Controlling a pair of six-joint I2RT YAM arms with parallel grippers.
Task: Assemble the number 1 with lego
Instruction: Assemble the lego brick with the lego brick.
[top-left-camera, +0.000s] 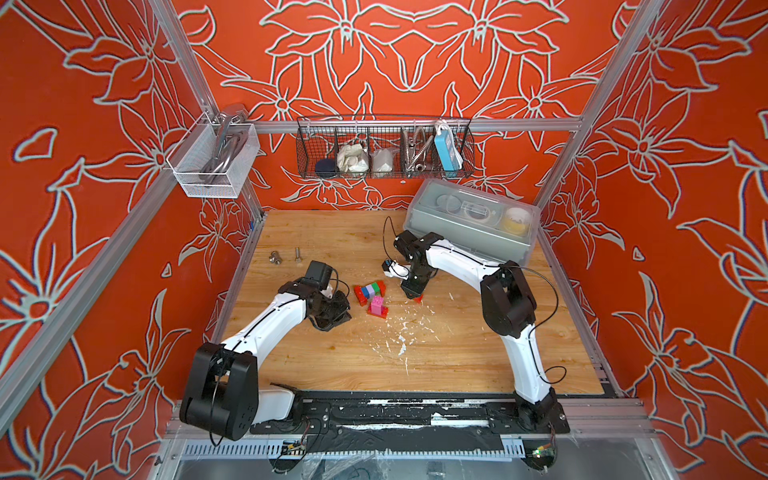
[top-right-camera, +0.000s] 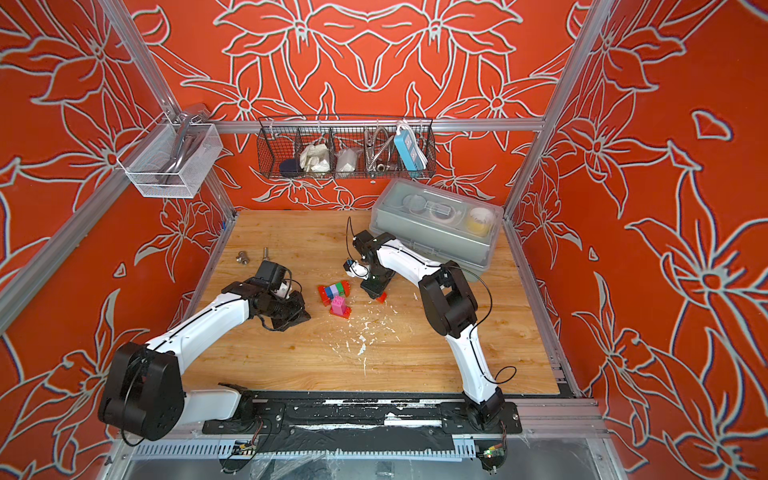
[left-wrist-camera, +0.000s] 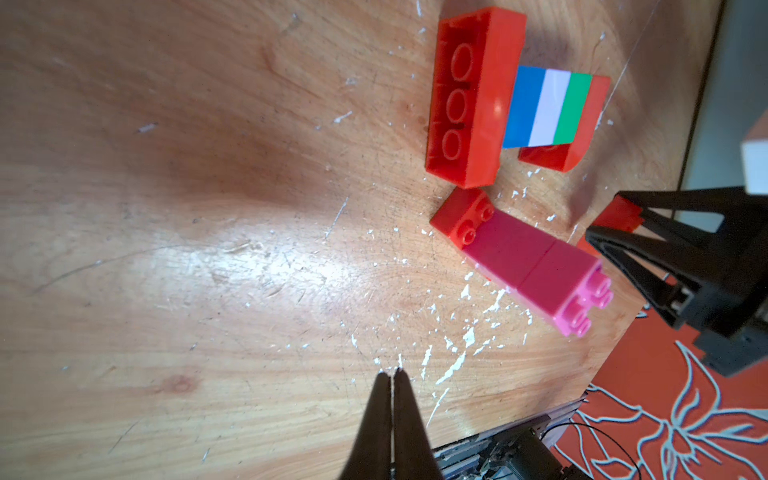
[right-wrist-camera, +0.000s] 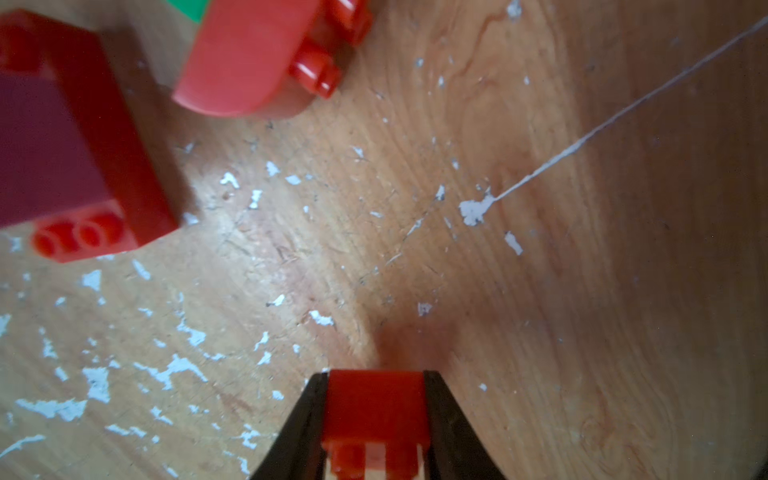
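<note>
Clamping a glossy red brick (right-wrist-camera: 376, 407) between narrow, tapered black jaws, the right end effector (right-wrist-camera: 376, 374) hangs low over the scratched, paint-flecked wooden worktop (right-wrist-camera: 582, 291). Between it and the left end effector (left-wrist-camera: 392, 372), whose jaws are pinched together on nothing, lies the other lego. A toppled stack (top-left-camera: 370, 289) of red, blue, lilac and green studded blocks sits just beside a pink column (top-left-camera: 377, 306) joined to a red base.
</note>
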